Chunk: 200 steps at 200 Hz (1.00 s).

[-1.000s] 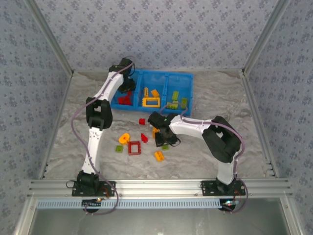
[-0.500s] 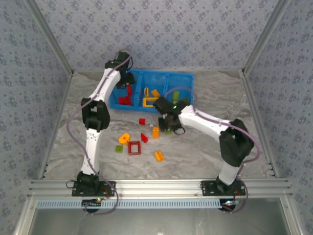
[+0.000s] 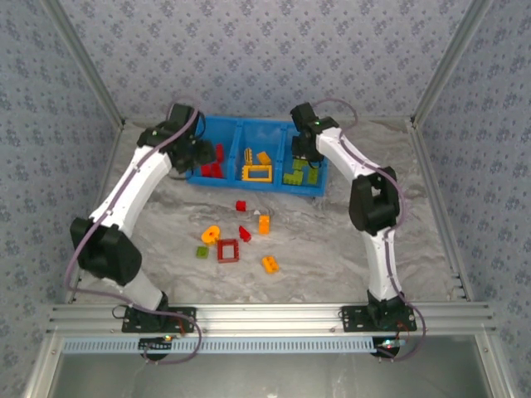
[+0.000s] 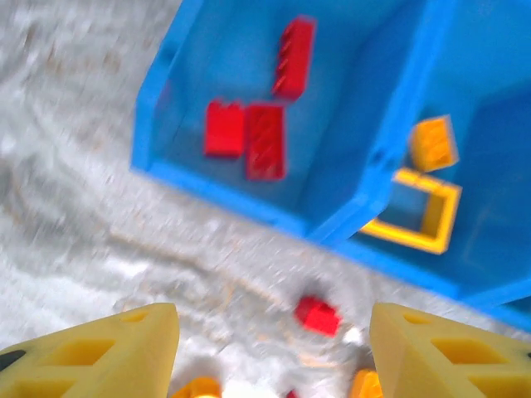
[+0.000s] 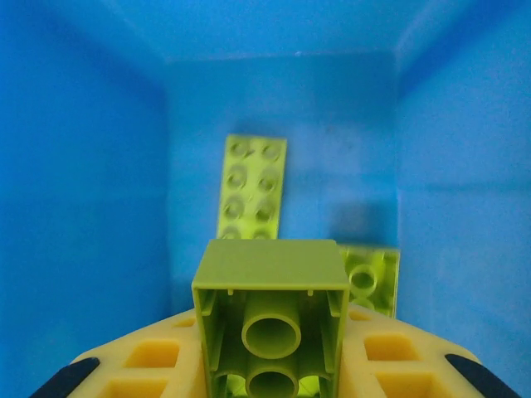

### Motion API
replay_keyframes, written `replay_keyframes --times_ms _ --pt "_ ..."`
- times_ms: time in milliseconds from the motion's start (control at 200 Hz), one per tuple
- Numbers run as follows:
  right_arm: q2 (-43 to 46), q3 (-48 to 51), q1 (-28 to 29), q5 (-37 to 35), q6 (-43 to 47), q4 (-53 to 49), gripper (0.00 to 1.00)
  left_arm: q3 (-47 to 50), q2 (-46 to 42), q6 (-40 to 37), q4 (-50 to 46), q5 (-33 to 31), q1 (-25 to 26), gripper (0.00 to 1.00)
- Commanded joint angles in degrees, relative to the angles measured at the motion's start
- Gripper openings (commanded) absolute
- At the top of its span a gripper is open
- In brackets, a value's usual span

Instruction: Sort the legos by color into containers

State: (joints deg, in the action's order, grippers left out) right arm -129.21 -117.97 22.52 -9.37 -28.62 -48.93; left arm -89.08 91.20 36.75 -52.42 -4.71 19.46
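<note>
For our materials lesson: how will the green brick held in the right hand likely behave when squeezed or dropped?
The green brick looks like hard plastic, so probably stiff. Its underside shows hollow tubes, so likely light for its size. Flat square sides suggest it would settle rather than roll, though smooth faces might slip in the right hand.

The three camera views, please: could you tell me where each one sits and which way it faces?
Top external: fixed above and behind the bases, looking down on the table and blue bin; both arms show.
Left wrist: on the left arm, looking down at the red bricks in the bin's end compartment; left fingers apart, empty.
Right wrist: on the right arm, looking into the bin; right fingers hold a green brick.
Shared: top and left wrist both show the yellow frame.
</note>
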Motion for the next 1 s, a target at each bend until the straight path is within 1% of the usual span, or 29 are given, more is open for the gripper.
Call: replay_keyframes --times_ms 0,100,195,250,385,530,620,665,705,770,839,929,994 --pt "-5.5 -8.4 -1.1 -5.3 1.5 -5.9 0.31 9.9 -7.3 1.9 1.8 2.8 -0.1 0.63" --pt "-10.4 -14.5 -2.2 -7.1 1.4 -7.8 0.31 16.4 -13.0 2.6 1.3 4.7 -0.2 0.63" --pt "-13.5 -17.8 -3.4 -6.4 0.9 -8.1 0.33 22.4 -17.2 2.5 2.6 8.4 0.3 0.64" --pt "-14.9 -19.2 -3.7 -6.2 1.0 -8.1 0.34 25.1 -18.7 2.8 2.2 8.7 0.9 0.64" --pt "-17.3 -21.1 -3.7 -6.0 1.3 -8.9 0.38 31.1 -20.1 3.9 2.4 10.1 1.1 0.65" --pt "-17.8 -21.0 -3.6 -6.2 0.9 -9.8 0.5 34.6 -18.4 6.3 4.1 11.1 1.3 0.66" --pt "-17.0 -21.5 -3.4 -5.9 1.5 -9.7 0.57 34.6 -15.9 5.1 4.1 11.3 1.6 0.68" --pt "-16.0 -21.8 -3.2 -5.7 1.8 -9.5 0.6 34.3 -15.1 2.2 4.0 10.3 2.2 0.72" --pt "-14.7 -22.0 -3.0 -5.5 2.1 -9.1 0.62 34.1 -14.3 -1.1 4.0 9.6 2.9 0.73" --pt "-12.3 -22.1 -2.7 -5.4 2.1 -8.5 0.64 33.8 -13.0 -6.3 4.3 9.1 4.0 0.73" --pt "-9.1 -22.3 -2.6 -5.1 1.6 -8.3 0.64 33.0 -10.3 -10.0 4.0 7.6 5.1 0.74" --pt "-4.2 -21.4 -2.1 -5.4 0.7 -8.6 0.65 32.1 -7.2 -12.4 4.7 6.7 5.9 0.74" --pt "0.1 -18.5 -1.6 -5.3 0.5 -8.0 0.65 31.5 -5.1 -13.2 5.3 5.4 6.4 0.75"
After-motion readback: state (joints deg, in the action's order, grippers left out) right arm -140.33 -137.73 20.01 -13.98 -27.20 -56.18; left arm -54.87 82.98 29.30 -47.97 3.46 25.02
